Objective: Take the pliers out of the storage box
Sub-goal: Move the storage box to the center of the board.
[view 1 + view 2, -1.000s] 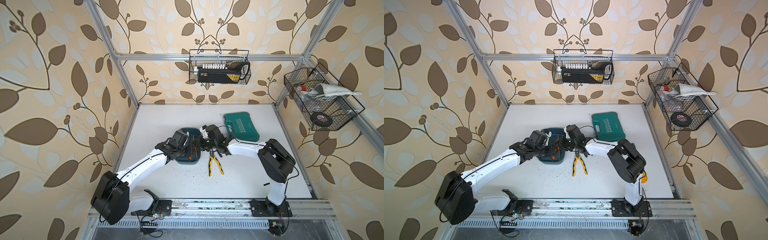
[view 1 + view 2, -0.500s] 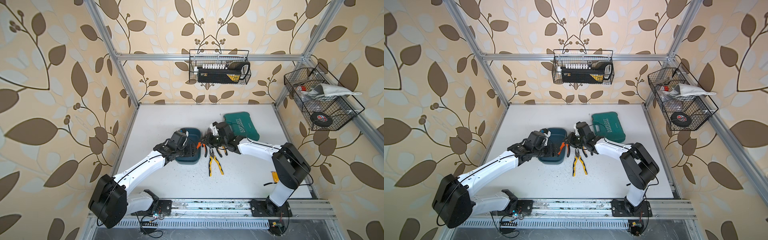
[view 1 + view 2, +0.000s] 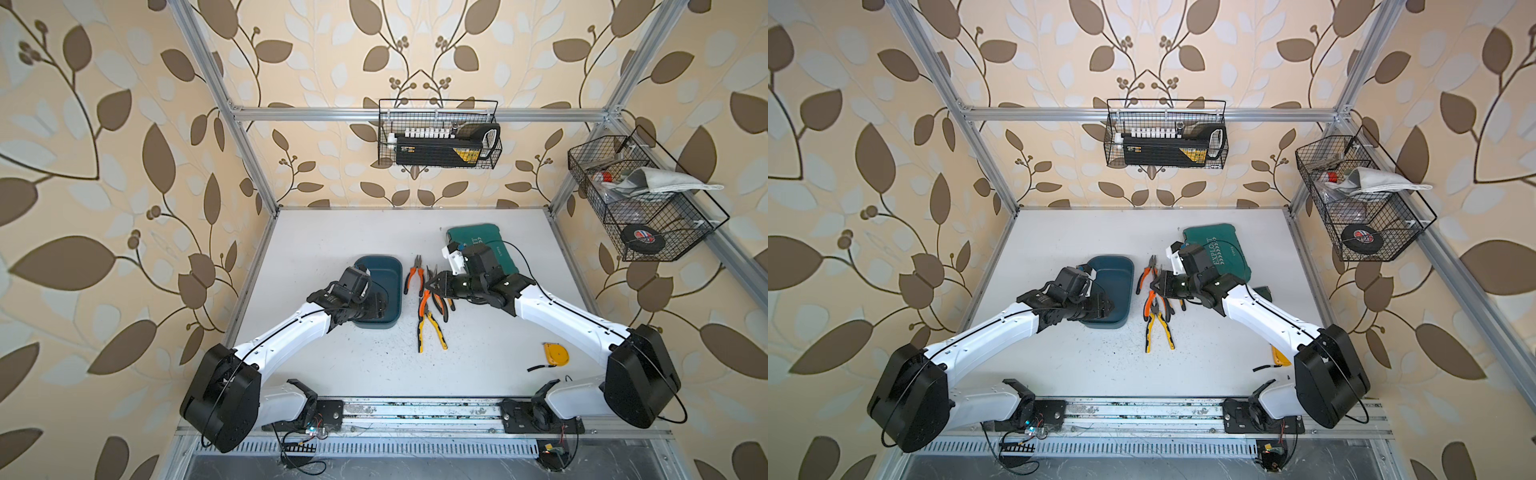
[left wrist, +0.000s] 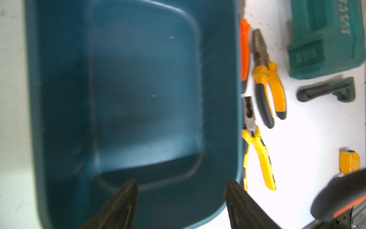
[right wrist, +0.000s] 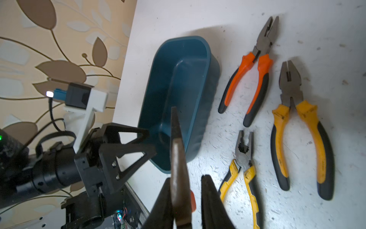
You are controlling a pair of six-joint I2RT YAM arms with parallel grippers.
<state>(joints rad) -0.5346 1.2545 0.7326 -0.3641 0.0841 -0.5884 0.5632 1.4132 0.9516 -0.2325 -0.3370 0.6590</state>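
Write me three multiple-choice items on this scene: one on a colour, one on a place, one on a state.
1. The box is
A. red
B. dark teal
C. white

2. The loose pliers lie
A. in a wire basket
B. inside the box
C. on the table beside the box

3. The right gripper is
A. shut on a pair of pliers
B. open and empty
C. out of view

Key:
1 B: its walls and floor show dark teal in all the views.
2 C: the right wrist view shows three pairs lying flat on the white top, and the box holds nothing.
3 A: its fingers close on a pair whose dark metal head sticks out past them.
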